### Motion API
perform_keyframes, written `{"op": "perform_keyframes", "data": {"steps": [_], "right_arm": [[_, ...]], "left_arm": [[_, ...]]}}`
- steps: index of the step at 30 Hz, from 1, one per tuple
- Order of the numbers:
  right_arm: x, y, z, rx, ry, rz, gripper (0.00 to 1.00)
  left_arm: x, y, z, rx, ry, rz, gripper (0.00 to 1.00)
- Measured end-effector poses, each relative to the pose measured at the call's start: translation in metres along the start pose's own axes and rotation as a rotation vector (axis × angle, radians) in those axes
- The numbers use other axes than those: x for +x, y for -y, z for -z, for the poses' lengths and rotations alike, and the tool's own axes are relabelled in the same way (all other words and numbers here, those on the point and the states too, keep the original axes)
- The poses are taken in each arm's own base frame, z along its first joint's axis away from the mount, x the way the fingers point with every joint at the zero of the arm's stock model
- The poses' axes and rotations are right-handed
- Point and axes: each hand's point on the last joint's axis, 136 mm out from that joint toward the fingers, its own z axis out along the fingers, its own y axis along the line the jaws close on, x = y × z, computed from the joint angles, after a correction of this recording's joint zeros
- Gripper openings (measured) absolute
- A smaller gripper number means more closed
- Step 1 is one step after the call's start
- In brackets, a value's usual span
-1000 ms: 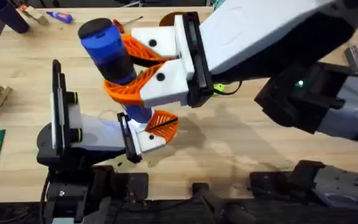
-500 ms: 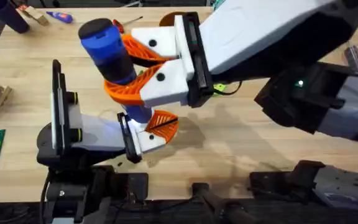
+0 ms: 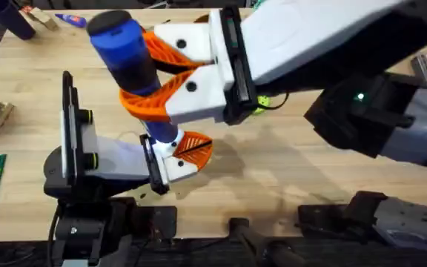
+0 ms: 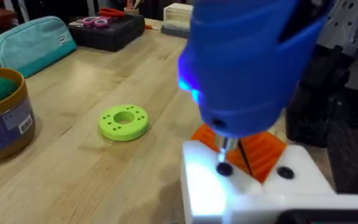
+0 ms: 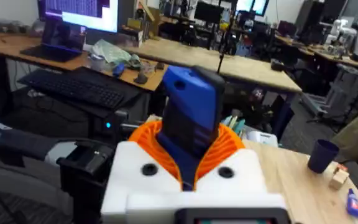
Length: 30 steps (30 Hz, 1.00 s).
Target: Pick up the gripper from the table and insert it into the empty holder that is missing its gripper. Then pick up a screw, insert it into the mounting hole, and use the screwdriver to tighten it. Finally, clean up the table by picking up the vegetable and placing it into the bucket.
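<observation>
Operator, your worktop [image 3: 288,170] is light wood with visible plank grain.

Your left arm lies low at the near left, white and black. At its end sits the holder [image 3: 170,167], a small white block backed by a thin black plate. Seated against it is the gripper [image 3: 193,147], a small orange ribbed finger piece with a dark line across it. I cannot tell how far the left gripper's fingers stand apart.

Just above the holder your right gripper [image 3: 153,78] is closed on the screwdriver [image 3: 128,67]: orange lattice fingers [image 3: 170,53] on white blocks with black dots press both sides of the thick, smooth blue cylinder. Its black top cap tilts away to the left. The handle narrows to a blue neck [image 4: 241,118]; the metal tip [image 4: 224,163] meets the white block beside the orange piece.

Beyond the holder lie a flat green perforated disc [image 4: 123,121] and a round gold-rimmed tin [image 4: 2,115].
</observation>
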Motion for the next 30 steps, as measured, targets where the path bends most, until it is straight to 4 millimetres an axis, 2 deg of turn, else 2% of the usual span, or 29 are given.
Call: {"op": "perform_keyframes", "data": {"steps": [10,17,21,30], "right_arm": [[-0.031,0.009,-0.005,-0.037,-0.031,0.02,0.062],[-0.041,0.037,0.015,0.004,-0.111,0.007,0.062],[-0.032,0.056,0.036,0.058,-0.197,-0.001,0.061],[0.006,0.084,0.089,0.195,-0.418,-0.033,0.062]], "left_arm": [[0.0,0.0,0.0,0.0,0.0,0.0,0.007],[0.0,0.0,0.0,0.0,0.0,0.0,0.007],[0.0,0.0,0.0,0.0,0.0,0.0,0.007],[0.0,0.0,0.0,0.0,0.0,0.0,0.007]]}}
